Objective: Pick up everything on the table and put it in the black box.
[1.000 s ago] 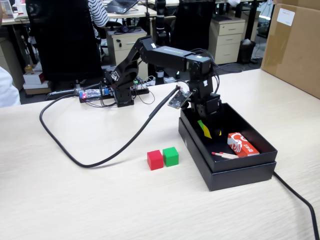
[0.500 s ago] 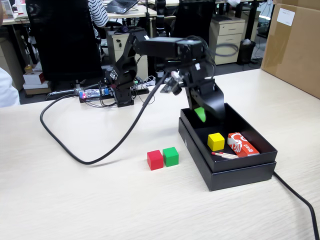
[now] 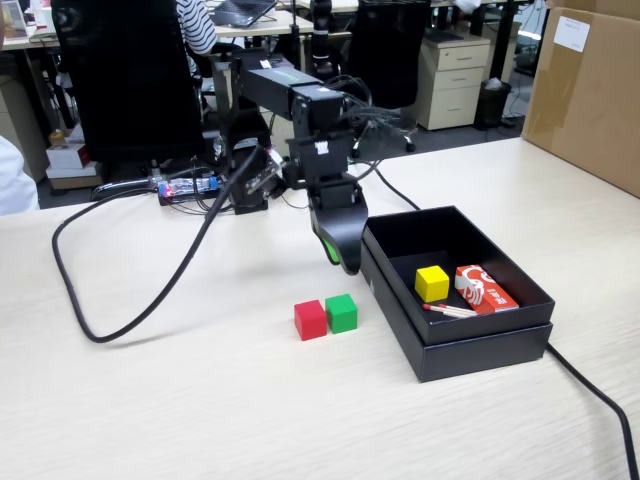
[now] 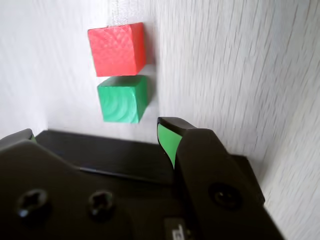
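The red cube (image 3: 310, 320) and the green cube (image 3: 341, 313) sit side by side and touching on the table (image 3: 200, 400), just left of the black box (image 3: 480, 348). The yellow cube (image 3: 432, 283) lies inside the box. My gripper (image 3: 338, 258) hangs above the table beside the box's left wall, a little behind the green cube. It is open with nothing between its jaws. In the wrist view the red cube (image 4: 116, 48) and green cube (image 4: 122, 98) lie ahead of my gripper (image 4: 95, 131), with the box's edge (image 4: 115, 155) below the jaws.
A red-and-white packet (image 3: 485, 288) and thin red-tipped sticks (image 3: 450, 310) lie in the box next to the yellow cube. A thick black cable (image 3: 150, 300) loops across the table's left half. A big brown carton (image 3: 585, 90) stands at the back right.
The gripper let go of the yellow cube, which now rests in the box. The arm then lifted and swung left, out of the box, to a spot behind the green cube.
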{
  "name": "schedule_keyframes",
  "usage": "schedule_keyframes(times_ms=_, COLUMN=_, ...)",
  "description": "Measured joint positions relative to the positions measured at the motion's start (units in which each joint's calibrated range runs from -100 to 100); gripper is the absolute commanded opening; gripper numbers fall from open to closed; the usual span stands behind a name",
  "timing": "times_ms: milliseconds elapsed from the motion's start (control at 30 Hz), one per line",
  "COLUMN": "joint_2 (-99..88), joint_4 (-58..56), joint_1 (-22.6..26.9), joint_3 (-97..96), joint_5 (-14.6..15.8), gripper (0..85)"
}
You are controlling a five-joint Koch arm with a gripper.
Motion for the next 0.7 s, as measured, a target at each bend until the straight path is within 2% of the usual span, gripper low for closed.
schedule_keyframes(times_ms=400, joint_2=14.6, joint_4=0.1, joint_1=-0.7, joint_3=5.8, joint_5=-0.2, gripper=47.3)
schedule_keyframes(times_ms=567, joint_2=16.6, joint_4=0.1, joint_1=-1.1, joint_3=5.9, joint_5=-1.0, gripper=39.2)
schedule_keyframes(times_ms=633, joint_2=17.6, joint_4=0.1, joint_1=-1.3, joint_3=7.0, joint_5=-1.2, gripper=29.9)
schedule_keyframes(times_ms=700, joint_2=18.5, joint_4=0.1, joint_1=-1.3, joint_3=8.2, joint_5=-1.4, gripper=15.7)
